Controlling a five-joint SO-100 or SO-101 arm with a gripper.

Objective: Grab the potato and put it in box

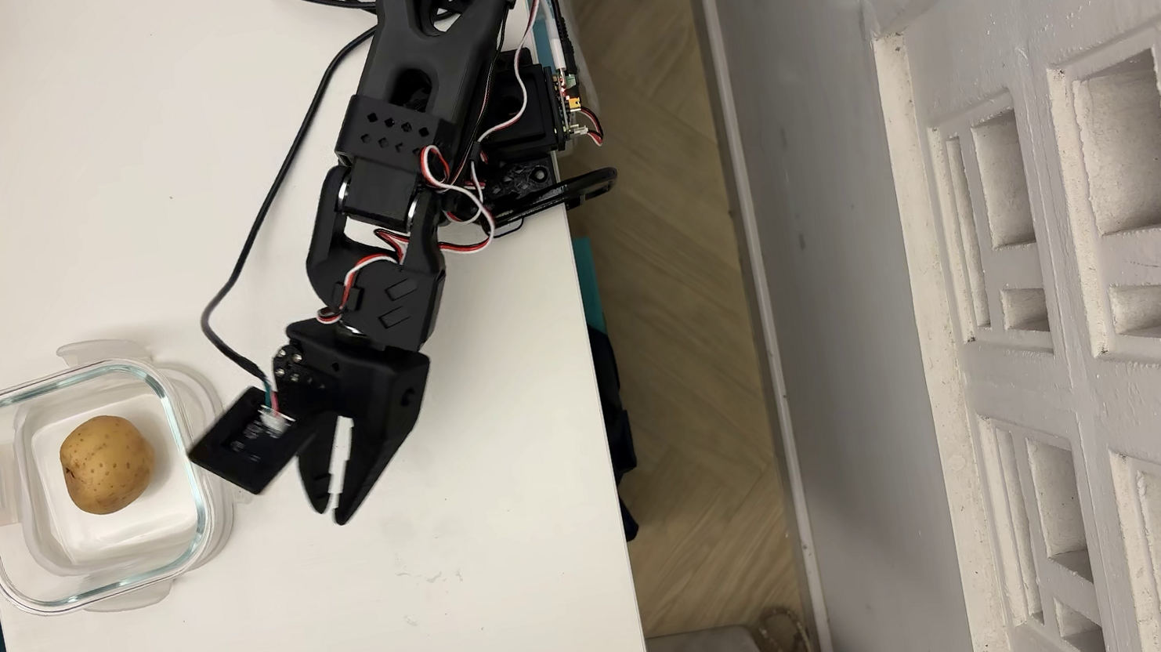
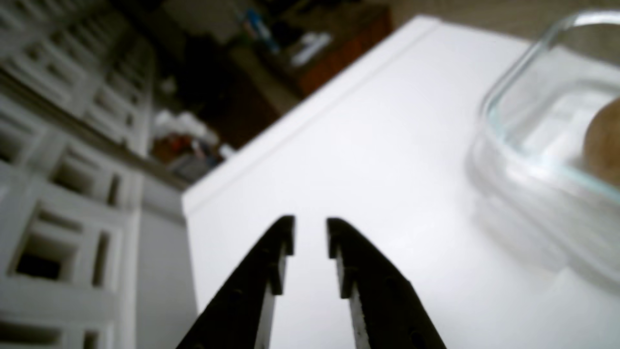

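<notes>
My arm (image 1: pixel 400 143) is black and reaches down the overhead view from the top, bent at its joints. Thin red and white wires loop along it. My hand (image 1: pixel 331 509) points toward the bottom of that view. In the wrist view my hand (image 2: pixel 310 219) is a little bit open and holds nothing.

a home room: herringbone wood floor (image 1: pixel 677 375), white openwork block wall (image 1: pixel 1104 316), plain white table (image 1: pixel 287 650).
</notes>
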